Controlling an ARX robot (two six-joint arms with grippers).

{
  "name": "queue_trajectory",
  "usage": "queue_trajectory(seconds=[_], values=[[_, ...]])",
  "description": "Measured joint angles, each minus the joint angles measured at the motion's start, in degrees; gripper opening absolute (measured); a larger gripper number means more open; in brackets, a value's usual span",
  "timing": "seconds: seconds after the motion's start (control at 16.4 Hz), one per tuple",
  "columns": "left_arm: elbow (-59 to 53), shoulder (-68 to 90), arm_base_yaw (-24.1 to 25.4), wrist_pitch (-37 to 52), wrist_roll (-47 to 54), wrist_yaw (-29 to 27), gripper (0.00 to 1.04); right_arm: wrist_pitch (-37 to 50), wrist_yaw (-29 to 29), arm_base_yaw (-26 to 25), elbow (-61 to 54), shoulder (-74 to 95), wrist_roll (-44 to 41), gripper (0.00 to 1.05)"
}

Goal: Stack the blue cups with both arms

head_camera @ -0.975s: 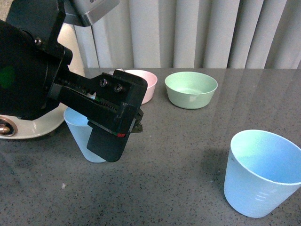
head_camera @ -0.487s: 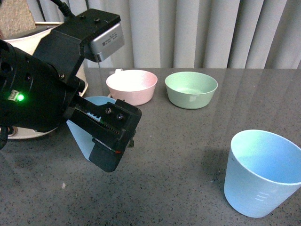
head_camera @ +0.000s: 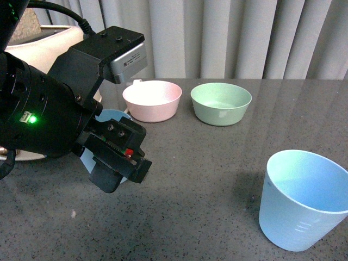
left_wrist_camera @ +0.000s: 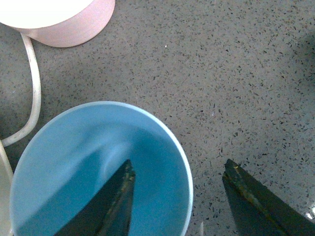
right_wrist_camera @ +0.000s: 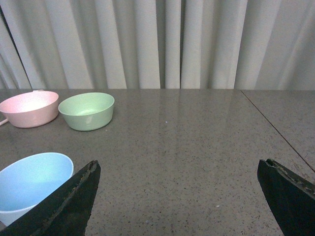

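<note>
One blue cup (head_camera: 110, 116) stands upright at the left of the table, mostly hidden behind my left gripper (head_camera: 117, 169). In the left wrist view the left gripper (left_wrist_camera: 178, 164) is open and straddles this cup's (left_wrist_camera: 83, 162) rim, with one finger (left_wrist_camera: 115, 206) inside the cup and the other (left_wrist_camera: 251, 196) outside over the table. The second blue cup (head_camera: 302, 198), with faint raised lines, stands upright at the front right. My right gripper (right_wrist_camera: 177, 167) is open and empty, and that cup (right_wrist_camera: 29, 184) sits beside its one finger. The right gripper is out of the front view.
A pink bowl (head_camera: 152, 100) and a green bowl (head_camera: 221, 103) stand at the back, before grey curtains. A white appliance (head_camera: 49, 43) stands at the far left, with a white cable (left_wrist_camera: 34, 93) beside the left cup. Both bowls, pink (right_wrist_camera: 29, 108) and green (right_wrist_camera: 86, 110), show in the right wrist view.
My left arm has swung down and to the left, bringing its open gripper lower over the left cup. The right cup and the bowls have not moved.
</note>
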Motion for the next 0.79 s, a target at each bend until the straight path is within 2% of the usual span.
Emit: queue_trajectory(seconds=[0.24,0.37,0.61,0.79], values=[[0.55,-0.07,-0.11,-0.68,0.66,0.92,0.15,0.00,0.00,0.00,0.00,0.00,0.00,0.98],[0.61,-1.25,-0.52,-1.99,1.14,1.51,0.02,0.00,0.00,0.00,0.00,0.00,0.00,0.98],[3.21,-2.12,-4.13,-5.88,3.50,3.54,0.02,0.00,0.00,0.00,0.00,0.00,0.00,0.98],[4.94,-2.21,-8.81,-8.00,6.69,4.28,0.02,0.00,0.00,0.00,0.00,0.00,0.00,0.98]])
